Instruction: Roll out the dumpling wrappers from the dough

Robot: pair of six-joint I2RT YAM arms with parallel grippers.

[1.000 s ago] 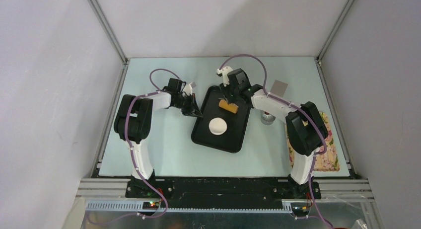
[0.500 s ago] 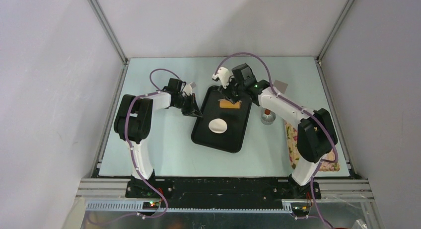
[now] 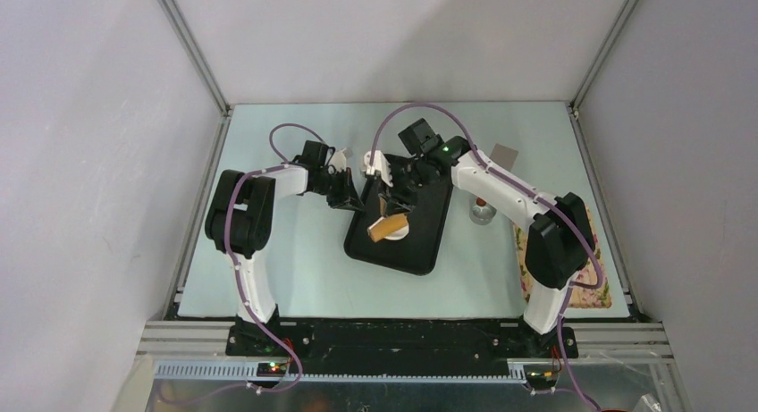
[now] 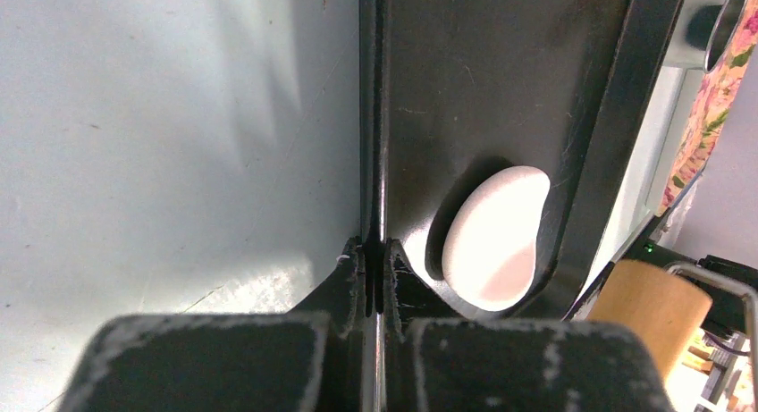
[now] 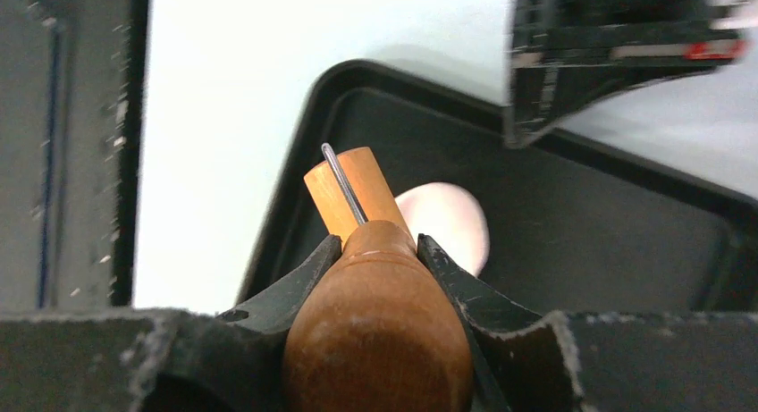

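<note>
View from above: a black tray (image 3: 420, 251) sits on a pale table (image 3: 295, 269) between two robot arms. In the near half of the tray, toward its left side, lies the dough (image 3: 399, 227), a small white lump far smaller than the tray. The left wrist camera shows the dough (image 4: 496, 238) as a smooth, flattened oval dome without cracks, with a faint pinkish tint on one end, resting on the tray floor close to one wall.

The left gripper (image 3: 344, 197) is clamped on the tray's left rim. Its fingers (image 4: 353, 269) are pressed together with the thin edge between them.

The right gripper (image 3: 393, 202) reaches over the tray from the far side. Its fingers (image 5: 308, 269) are closed around the rounded brown handle of a wooden roller (image 5: 353, 189). The roller's pale barrel, on a thin wire frame, points down toward the dough (image 5: 451, 224) and overlaps its left edge from above. Whether it touches cannot be told.

A steel cup (image 3: 483, 213) stands just right of the tray, and a flowered cloth (image 3: 590, 278) lies at the table's right edge.
</note>
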